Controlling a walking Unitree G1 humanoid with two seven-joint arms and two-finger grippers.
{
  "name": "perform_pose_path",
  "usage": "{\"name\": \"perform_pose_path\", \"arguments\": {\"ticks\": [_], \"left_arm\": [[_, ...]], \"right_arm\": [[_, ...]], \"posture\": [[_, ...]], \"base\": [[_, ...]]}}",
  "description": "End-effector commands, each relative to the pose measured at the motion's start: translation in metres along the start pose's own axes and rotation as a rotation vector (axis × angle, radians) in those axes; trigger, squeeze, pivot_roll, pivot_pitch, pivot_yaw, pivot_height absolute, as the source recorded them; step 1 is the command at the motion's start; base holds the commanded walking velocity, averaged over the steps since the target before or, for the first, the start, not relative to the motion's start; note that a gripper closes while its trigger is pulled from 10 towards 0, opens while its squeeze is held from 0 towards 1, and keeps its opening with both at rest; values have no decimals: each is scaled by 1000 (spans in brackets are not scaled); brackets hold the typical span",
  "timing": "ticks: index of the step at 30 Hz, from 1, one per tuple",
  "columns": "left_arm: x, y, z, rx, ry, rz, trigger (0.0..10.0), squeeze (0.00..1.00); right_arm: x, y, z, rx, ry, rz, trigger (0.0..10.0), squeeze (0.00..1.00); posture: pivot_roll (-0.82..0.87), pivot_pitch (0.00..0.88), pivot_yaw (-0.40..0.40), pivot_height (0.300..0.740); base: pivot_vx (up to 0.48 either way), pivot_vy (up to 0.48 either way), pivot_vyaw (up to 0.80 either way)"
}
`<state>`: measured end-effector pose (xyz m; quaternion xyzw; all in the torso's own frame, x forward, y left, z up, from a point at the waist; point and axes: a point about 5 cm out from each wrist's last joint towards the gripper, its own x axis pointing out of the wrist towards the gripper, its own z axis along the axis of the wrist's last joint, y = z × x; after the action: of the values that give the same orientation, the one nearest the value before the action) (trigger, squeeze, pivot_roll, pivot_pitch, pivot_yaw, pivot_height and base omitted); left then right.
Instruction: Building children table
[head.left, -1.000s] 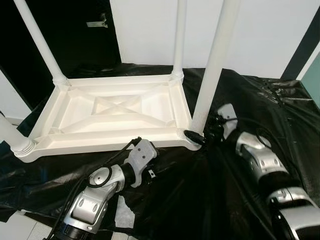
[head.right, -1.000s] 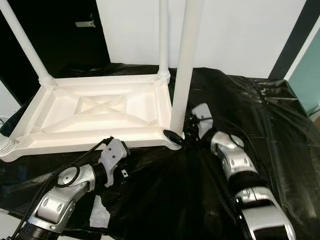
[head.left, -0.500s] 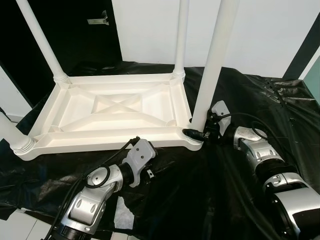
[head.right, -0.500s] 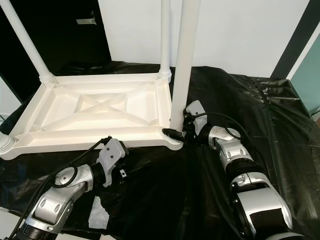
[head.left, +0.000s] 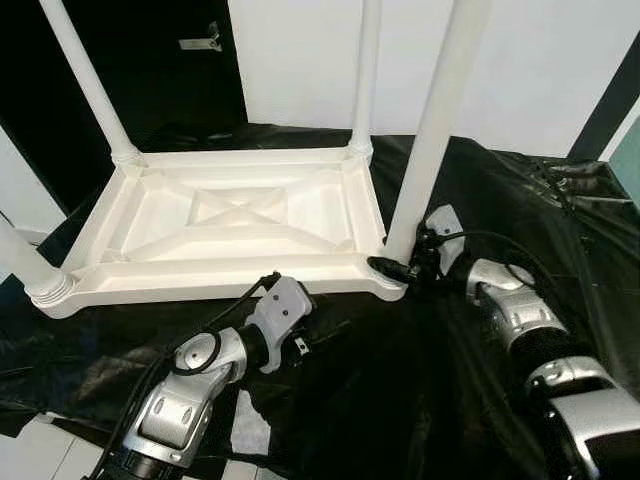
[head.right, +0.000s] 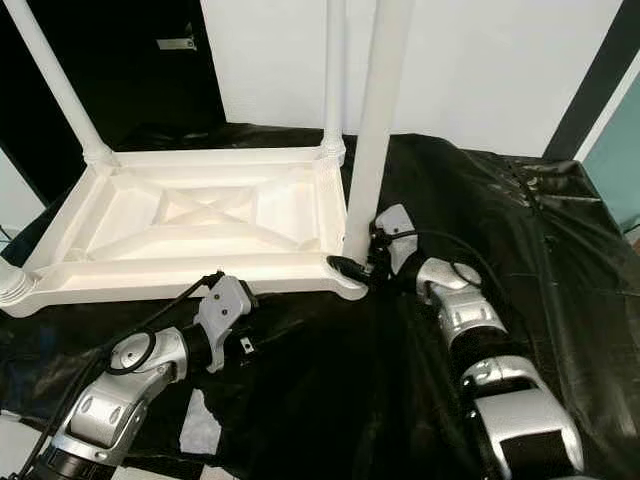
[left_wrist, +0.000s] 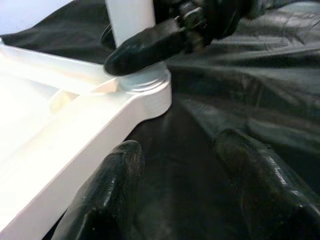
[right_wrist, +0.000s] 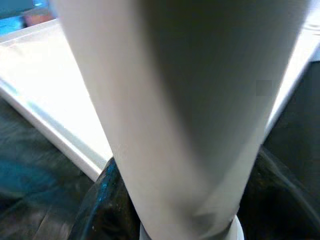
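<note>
A white plastic children's table (head.left: 235, 225) lies upside down on a black plastic sheet (head.left: 430, 380) spread over a table top, its ribbed underside facing up and four white legs rising from its corners. The robot's right gripper (head.left: 392, 268) reaches in from the right to the near-right leg (head.left: 432, 140), its two black fingers closed around the base of that leg just above the corner socket; the right wrist view shows the leg (right_wrist: 180, 115) standing between the dark fingers (right_wrist: 107, 200). The left gripper (left_wrist: 175, 195) hangs low over the sheet just in front of the table's near edge, its fingers spread apart and holding nothing, pointing toward the same corner, where the left wrist view shows a black finger of the right gripper (left_wrist: 150, 45) pressed against the leg's base. The far-right leg (head.left: 366, 70) and far-left leg (head.left: 90, 85) stand upright at the back corners, and the near-left leg (head.left: 25, 265) rises at the frame's left edge. A white wall (head.left: 540, 60) stands behind the sheet.
</note>
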<state>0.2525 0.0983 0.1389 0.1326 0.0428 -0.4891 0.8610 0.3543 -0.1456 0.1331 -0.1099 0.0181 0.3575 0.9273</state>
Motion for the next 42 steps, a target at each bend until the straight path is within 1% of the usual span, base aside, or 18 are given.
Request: {"name": "perform_pose_path", "arguments": {"ticks": [1,3,4,6,9,13,15,18,23,24,25,29,34,38,39,40,41,42], "left_arm": [[1,-1,-3,-7,16,8,10000,0],[1,-3,-3,-11,16,6,10000,0],[1,-3,-3,-11,16,6,10000,0],[0,-4,-4,-12,17,5,10000,0],[0,-4,-4,-13,17,5,10000,0],[2,-6,-4,-14,15,1,10000,0],[3,-7,-4,-17,12,0,10000,0],[3,-8,-4,-17,13,-2,10000,0],[2,-7,-5,-13,17,-1,10000,0],[2,-7,-5,-13,16,1,10000,0],[2,-7,-4,-12,16,2,10000,0],[3,-8,-4,-10,14,2,10000,0],[4,-8,-3,-11,13,0,10000,0],[4,-8,-4,-12,13,-1,10000,0],[4,-7,-3,-13,11,0,10000,0],[4,-7,-3,-13,11,0,10000,0],[4,-7,-3,-13,10,0,10000,0],[5,-7,-3,-12,9,-1,10000,0]], "right_arm": [[-5,0,-17,22,85,-105,10000,0],[-1,12,-22,134,81,-288,10000,0],[-1,12,-22,134,81,-288,10000,0],[3,25,-19,159,55,-331,10000,0],[4,32,-19,173,59,-379,10000,0],[8,51,-20,211,93,-676,10000,0],[12,59,-18,242,94,-699,10000,0],[10,59,-11,226,56,-681,10000,0],[6,61,-11,240,82,-702,10000,0],[7,63,-9,248,79,-695,10000,392],[7,64,-6,255,67,-693,10000,1000],[7,62,0,273,29,-681,10000,1000],[1,58,6,246,-38,-566,10000,1000],[-10,52,8,215,-75,-479,10000,1000],[-18,48,8,225,-93,-378,10000,894],[-18,48,8,225,-93,-378,10000,894],[-21,44,9,190,-101,-315,10000,0],[-23,40,11,165,-102,-265,10000,0]], "posture": [[33,0,-27,740],[35,0,-32,740],[35,0,-32,740],[37,0,-36,740],[37,0,-40,740],[43,0,-52,740],[45,0,-56,740],[44,0,-57,740],[51,0,-62,740],[52,0,-62,740],[53,0,-63,740],[51,0,-61,740],[46,0,-62,740],[43,0,-65,740],[40,0,-63,740],[40,0,-63,740],[36,0,-61,740],[33,0,-60,740]], "base": [[0,0,0],[0,0,0],[0,0,0],[0,0,0],[0,0,0],[0,0,0],[0,0,0],[0,0,0],[0,0,0],[0,0,0],[0,0,0],[0,0,0],[0,0,0],[0,0,0],[0,0,0],[0,0,0],[0,0,0],[0,0,0]]}}
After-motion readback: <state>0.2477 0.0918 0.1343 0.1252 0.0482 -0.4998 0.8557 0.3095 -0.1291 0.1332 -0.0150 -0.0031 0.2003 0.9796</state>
